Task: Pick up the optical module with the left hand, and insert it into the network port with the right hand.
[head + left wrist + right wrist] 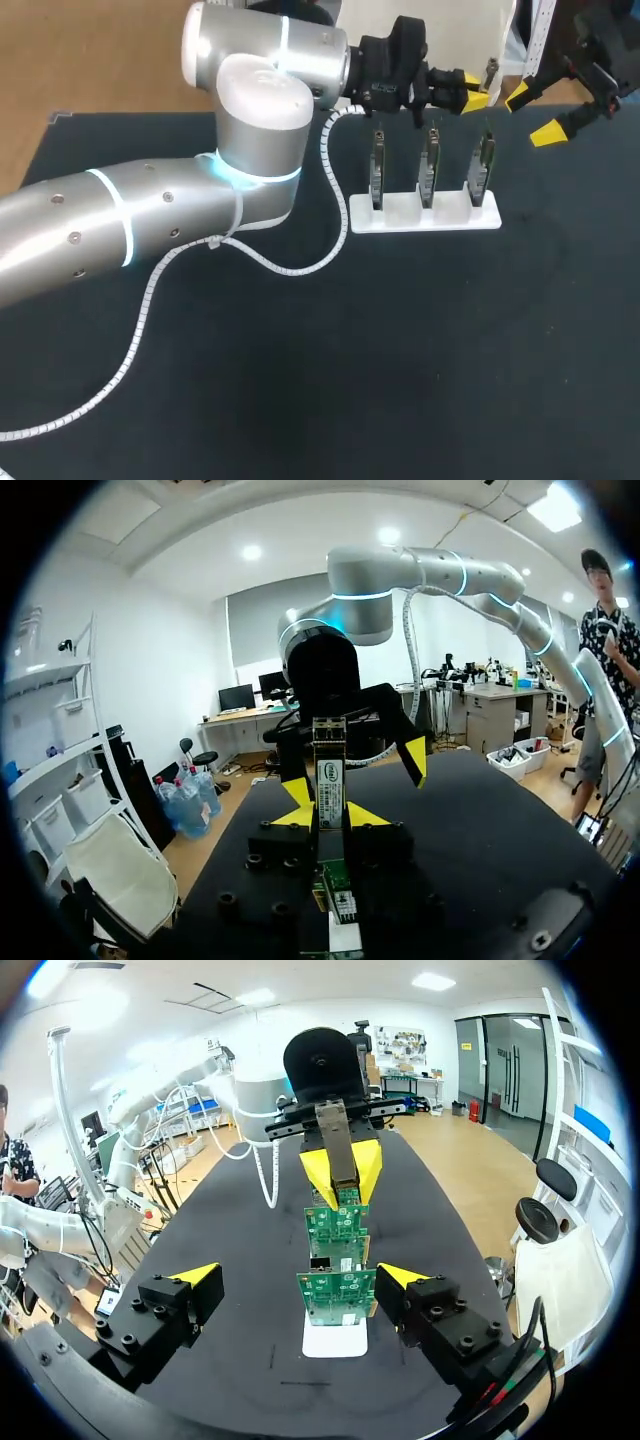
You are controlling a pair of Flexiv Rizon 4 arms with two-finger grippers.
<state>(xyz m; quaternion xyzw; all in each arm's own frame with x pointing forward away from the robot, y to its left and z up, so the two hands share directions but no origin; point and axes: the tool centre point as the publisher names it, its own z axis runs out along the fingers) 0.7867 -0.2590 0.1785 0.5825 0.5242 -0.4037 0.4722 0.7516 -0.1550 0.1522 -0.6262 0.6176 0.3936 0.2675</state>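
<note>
Head view: boards [429, 165] upright in rack [455, 220]

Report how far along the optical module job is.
Done: the pickup. The left gripper is shut on the optical module, held above the boards standing in the white rack.
In hand: the handover. The right gripper faces the module, open and not touching it.
Left: the right gripper has to take the module and push it into a port.
</note>
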